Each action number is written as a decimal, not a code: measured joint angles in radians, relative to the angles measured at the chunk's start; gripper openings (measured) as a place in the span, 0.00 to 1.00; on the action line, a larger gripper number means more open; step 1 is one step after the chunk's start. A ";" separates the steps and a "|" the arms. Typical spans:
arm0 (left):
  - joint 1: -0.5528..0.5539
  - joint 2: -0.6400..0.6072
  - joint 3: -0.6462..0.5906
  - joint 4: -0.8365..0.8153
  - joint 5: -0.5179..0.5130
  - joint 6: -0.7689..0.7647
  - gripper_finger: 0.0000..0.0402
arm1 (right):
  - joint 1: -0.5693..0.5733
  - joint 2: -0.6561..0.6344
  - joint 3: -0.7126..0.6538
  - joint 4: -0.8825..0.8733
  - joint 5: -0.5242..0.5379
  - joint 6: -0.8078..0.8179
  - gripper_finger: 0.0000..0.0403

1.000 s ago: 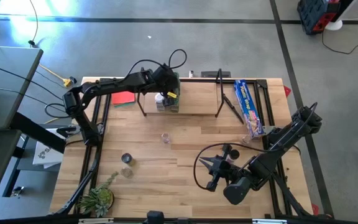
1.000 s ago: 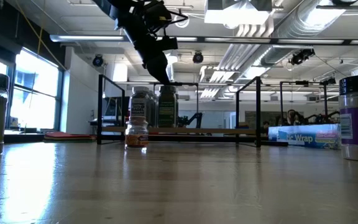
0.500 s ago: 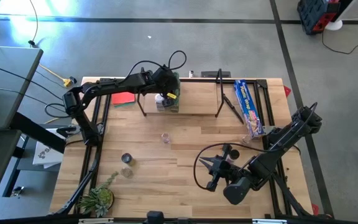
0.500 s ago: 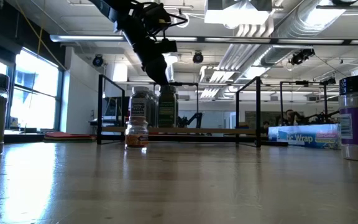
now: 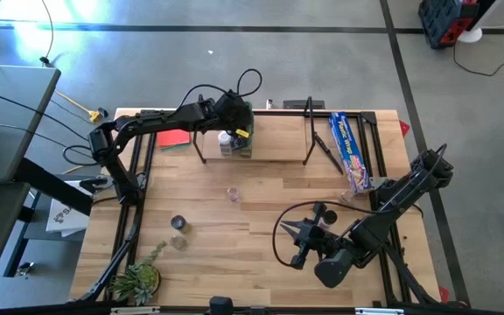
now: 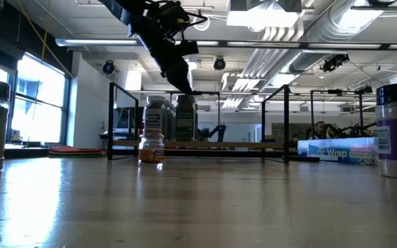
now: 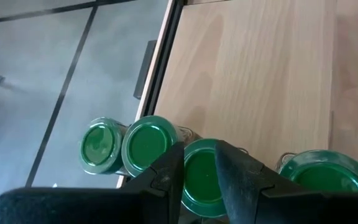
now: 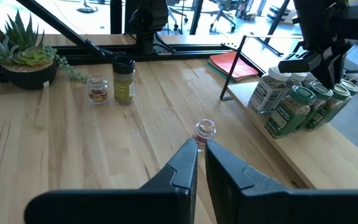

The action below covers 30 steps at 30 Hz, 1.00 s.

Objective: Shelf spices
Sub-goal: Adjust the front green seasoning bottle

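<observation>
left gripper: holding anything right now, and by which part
Nothing appears held. The left gripper hangs slightly open just above a green-lidded jar on the shelf, clear of its lid. The right gripper is shut and empty.

Shelf right half lies free; jars and the left gripper crowd its left end.

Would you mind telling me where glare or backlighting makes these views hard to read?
High view: bright glare on the floor at top left. Low view: windows and ceiling lights silhouette the left gripper above the shelf; window light reflects off the table. Left wrist view is evenly lit; right wrist view has bright backlight along its top.
</observation>
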 joint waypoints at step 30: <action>0.004 0.045 0.004 0.009 -0.012 -0.011 0.20 | 0.000 0.000 0.000 0.000 0.000 0.000 0.06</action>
